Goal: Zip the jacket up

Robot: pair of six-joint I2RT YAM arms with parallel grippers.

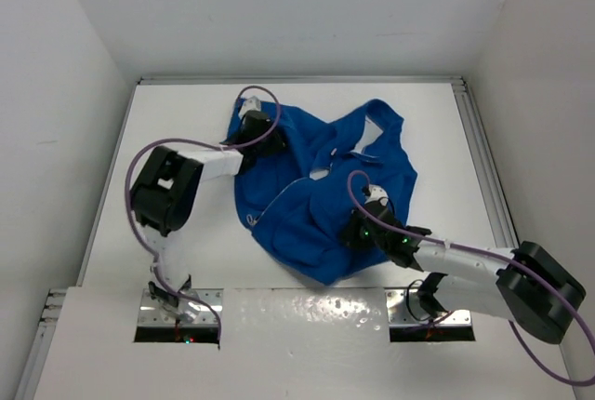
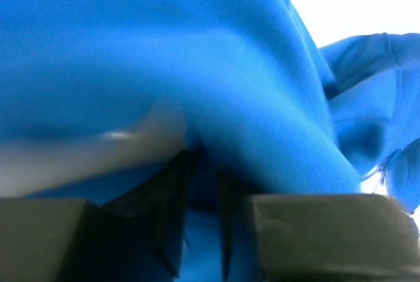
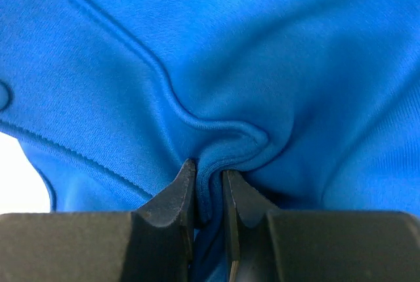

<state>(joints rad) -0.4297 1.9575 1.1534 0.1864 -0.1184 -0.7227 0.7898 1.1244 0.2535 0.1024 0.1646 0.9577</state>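
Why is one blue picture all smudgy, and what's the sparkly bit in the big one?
Left wrist view: the jacket sits too close, so it blurs. Right wrist view: sharper, showing a fold pinched in the right gripper. Top view: glare on the shiny strip at the bottom.

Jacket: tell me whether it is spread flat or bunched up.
Bunched up. The jacket lies in a crumpled heap with folds, and the right gripper pinches a ridge of its fabric.

A lab test cell: white table (image 1: 437, 140) boxed by bare walls (image 1: 56, 121).
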